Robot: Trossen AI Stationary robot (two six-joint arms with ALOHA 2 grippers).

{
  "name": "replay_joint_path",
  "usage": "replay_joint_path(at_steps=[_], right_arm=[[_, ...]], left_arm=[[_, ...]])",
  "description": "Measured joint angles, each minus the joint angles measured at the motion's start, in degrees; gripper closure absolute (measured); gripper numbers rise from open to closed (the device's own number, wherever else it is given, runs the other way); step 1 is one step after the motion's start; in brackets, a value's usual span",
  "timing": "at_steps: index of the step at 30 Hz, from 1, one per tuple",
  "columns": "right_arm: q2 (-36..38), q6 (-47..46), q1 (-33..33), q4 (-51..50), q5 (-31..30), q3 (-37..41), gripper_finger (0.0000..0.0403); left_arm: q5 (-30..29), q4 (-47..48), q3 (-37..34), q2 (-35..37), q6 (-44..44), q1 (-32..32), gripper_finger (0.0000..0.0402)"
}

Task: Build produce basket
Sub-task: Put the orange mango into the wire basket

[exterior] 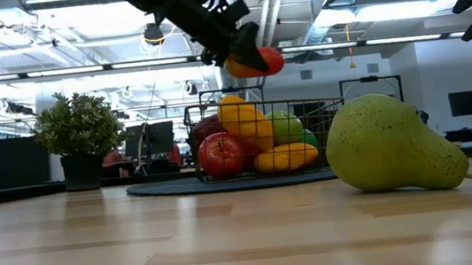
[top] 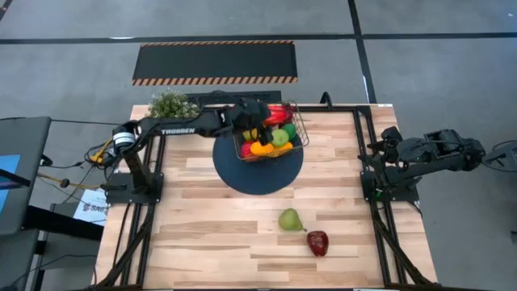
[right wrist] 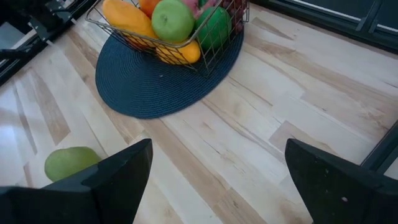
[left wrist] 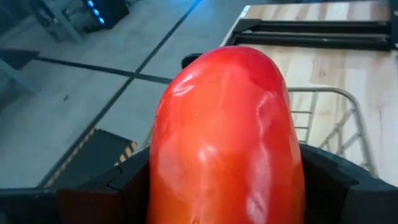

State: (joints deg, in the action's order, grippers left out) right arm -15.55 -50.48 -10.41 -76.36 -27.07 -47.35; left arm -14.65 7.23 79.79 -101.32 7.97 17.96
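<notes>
Gold wire-mesh basket [top: 297, 128] sits upright on the table's far side, piled with mixed produce: red apple [exterior: 222, 155], green apple [right wrist: 172, 20], yellow mango [exterior: 285, 156], orange pepper [top: 258, 149]. Glossy red pepper [left wrist: 227, 140] is held above the basket. Green pear [top: 290, 219] lies on its side near the table's front, dark red apple [top: 317, 242] just beside it.

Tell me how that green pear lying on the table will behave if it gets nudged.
The green pear lies on its side, so it will probably roll in a curve around its narrow end. Its smooth, glossy skin may slip in an end effector. It looks rigid.
</notes>
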Motion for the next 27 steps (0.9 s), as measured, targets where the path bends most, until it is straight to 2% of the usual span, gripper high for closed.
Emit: replay_joint_path(at_steps=[9,15,20,24,27], right_arm=[[-0.02,-0.04,0.00,0.02,0.00,0.00,0.0017],[-0.01,-0.05,0.00,0.02,-0.14,0.00,0.0017],[-0.01,-0.07,0.00,0.04,-0.51,-0.02,0.0017],[-0.02,-0.07,0.00,0.04,-0.50,-0.02,0.0017],[-0.02,-0.07,0.00,0.03,-0.45,-0.02,0.0017]], left_arm=[[8.02,-0.11,-0.35,0.00,-0.45,4.05,0.0134],[7.96,-0.77,-0.37,-0.29,-0.05,4.02,0.0134],[7.72,-3.25,-0.39,-4.54,0.19,4.24,0.0134],[2.82,-3.30,0.10,-7.42,1.50,4.26,0.0134],[2.73,-3.69,0.70,-7.72,1.15,4.57,0.0134]])
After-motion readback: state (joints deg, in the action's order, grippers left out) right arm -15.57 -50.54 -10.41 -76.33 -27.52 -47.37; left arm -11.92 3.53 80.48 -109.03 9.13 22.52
